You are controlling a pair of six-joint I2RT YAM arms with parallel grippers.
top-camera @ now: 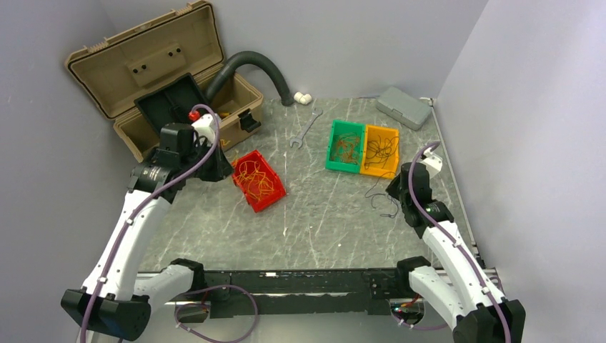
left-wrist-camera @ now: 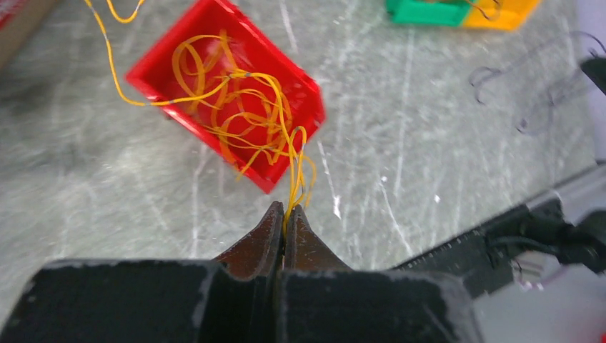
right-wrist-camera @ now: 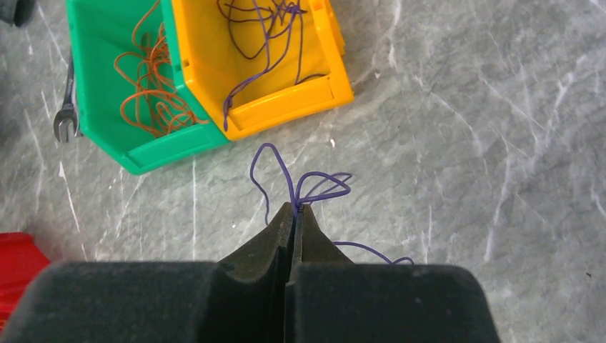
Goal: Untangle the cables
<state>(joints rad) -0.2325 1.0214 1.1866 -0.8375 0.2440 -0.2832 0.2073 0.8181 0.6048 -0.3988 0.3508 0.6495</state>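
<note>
The left gripper [left-wrist-camera: 286, 214] is pinched shut on a thin yellow wire [left-wrist-camera: 291, 171] running into the tangle [left-wrist-camera: 239, 107] in the red plastic bin [left-wrist-camera: 236, 25]. The right gripper [right-wrist-camera: 294, 211] is clamped on a thin purple wire [right-wrist-camera: 286, 175] on the grey marbled table [right-wrist-camera: 464, 143], near the orange plastic bin [right-wrist-camera: 286, 107]. This looks like the pulling-apart step: next, each strand wants a slow, steady draw so nothing drags along.

Light is bright and even with soft shadows; left wrist view is motion-blurred, table [left-wrist-camera: 107, 179] smeared, other views sharp.
</note>
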